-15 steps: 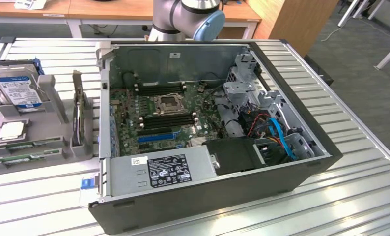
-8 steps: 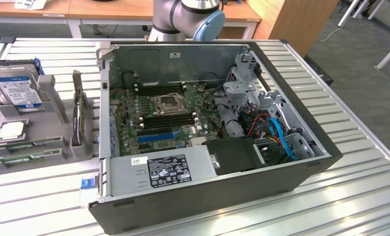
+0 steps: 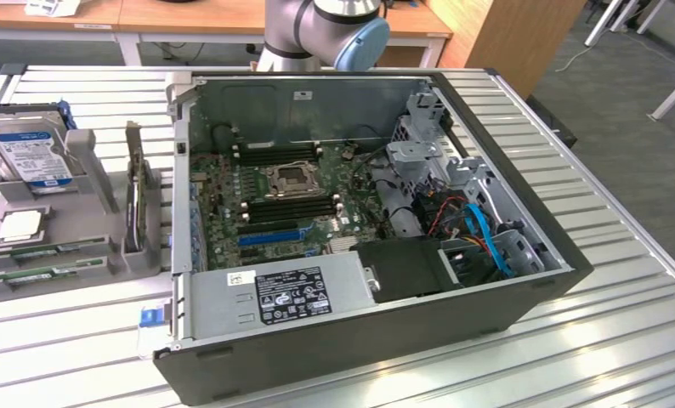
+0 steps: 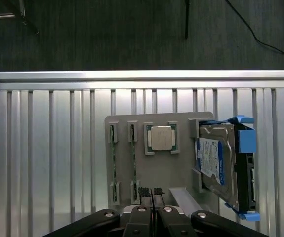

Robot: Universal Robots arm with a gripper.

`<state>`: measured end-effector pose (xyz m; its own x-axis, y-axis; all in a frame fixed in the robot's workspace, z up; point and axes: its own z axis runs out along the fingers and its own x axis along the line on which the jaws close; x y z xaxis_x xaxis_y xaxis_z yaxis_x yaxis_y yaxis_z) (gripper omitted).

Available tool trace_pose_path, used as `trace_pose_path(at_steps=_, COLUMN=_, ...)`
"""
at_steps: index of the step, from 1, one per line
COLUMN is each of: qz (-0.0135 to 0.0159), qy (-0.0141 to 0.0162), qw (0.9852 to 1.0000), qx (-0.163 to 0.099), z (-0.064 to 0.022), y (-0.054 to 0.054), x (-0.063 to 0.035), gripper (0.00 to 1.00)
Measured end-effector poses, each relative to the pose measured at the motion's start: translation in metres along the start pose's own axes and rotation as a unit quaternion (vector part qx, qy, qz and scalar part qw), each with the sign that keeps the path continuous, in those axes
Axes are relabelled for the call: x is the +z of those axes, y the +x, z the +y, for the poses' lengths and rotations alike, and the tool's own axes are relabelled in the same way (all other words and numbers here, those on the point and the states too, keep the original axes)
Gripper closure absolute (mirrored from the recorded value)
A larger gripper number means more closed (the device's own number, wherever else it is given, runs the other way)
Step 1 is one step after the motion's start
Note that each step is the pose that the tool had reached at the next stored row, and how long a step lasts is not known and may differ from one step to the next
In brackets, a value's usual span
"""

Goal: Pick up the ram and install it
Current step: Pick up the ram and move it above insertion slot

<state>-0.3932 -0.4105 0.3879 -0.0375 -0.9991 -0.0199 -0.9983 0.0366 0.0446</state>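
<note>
Fingertips of the gripper (image 4: 150,191) stand close together in the wrist view. A narrow gap separates the two black pads (image 4: 143,191) and nothing is in this gap, so the gripper is slightly parted and grasps nothing. The fingers hang at the closer edge of a grey holder (image 4: 123,153) that lies on the ribbed metal table (image 4: 43,148).

The ram is in this holder, as two green sticks standing in parallel slots. The nearer ram stick (image 4: 133,160) runs forward from the fingers, and its closer end clip is just beside one pad; if they touch cannot be told. The farther ram stick (image 4: 114,160) lies one slot further out on the same side. Ahead of the fingertips sits the square silver processor (image 4: 161,138). On the other side of the fingers a hard drive (image 4: 213,163) with blue brackets stands in its bay. Beyond the holder, past the table edge, is a dark floor (image 4: 107,39).

The exterior view adds the wider scene. An open computer case (image 3: 371,357) lies just beside the holder, on the exterior view's right. Inside it are the green motherboard (image 3: 218,200), long black memory slots (image 3: 292,208) on both sides of the processor socket (image 3: 290,180), and a grey power supply (image 3: 286,293). Behind the case rises the arm (image 3: 314,25). In this view the nearer ram stick (image 3: 48,250) and the farther ram stick (image 3: 31,274) stand on edge, well apart from the memory slots.
</note>
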Motion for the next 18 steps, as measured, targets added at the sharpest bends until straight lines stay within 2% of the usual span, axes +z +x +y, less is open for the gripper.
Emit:
trace_pose_path(at_steps=4, qz=0.0000, qy=0.0000, qw=1.0000, qx=-0.001, z=0.0000, y=0.0000, x=0.0001, gripper=0.86)
trace_pose_path(at_steps=12, qz=0.0009, qy=-0.0007, qw=0.9998, qx=-0.020, z=0.0000, y=0.0000, x=0.0002, gripper=0.86)
trace_pose_path(at_steps=18, qz=0.0010, qy=-0.0009, qw=0.9998, qx=-0.021, z=0.0000, y=0.0000, x=0.0002, gripper=0.86)
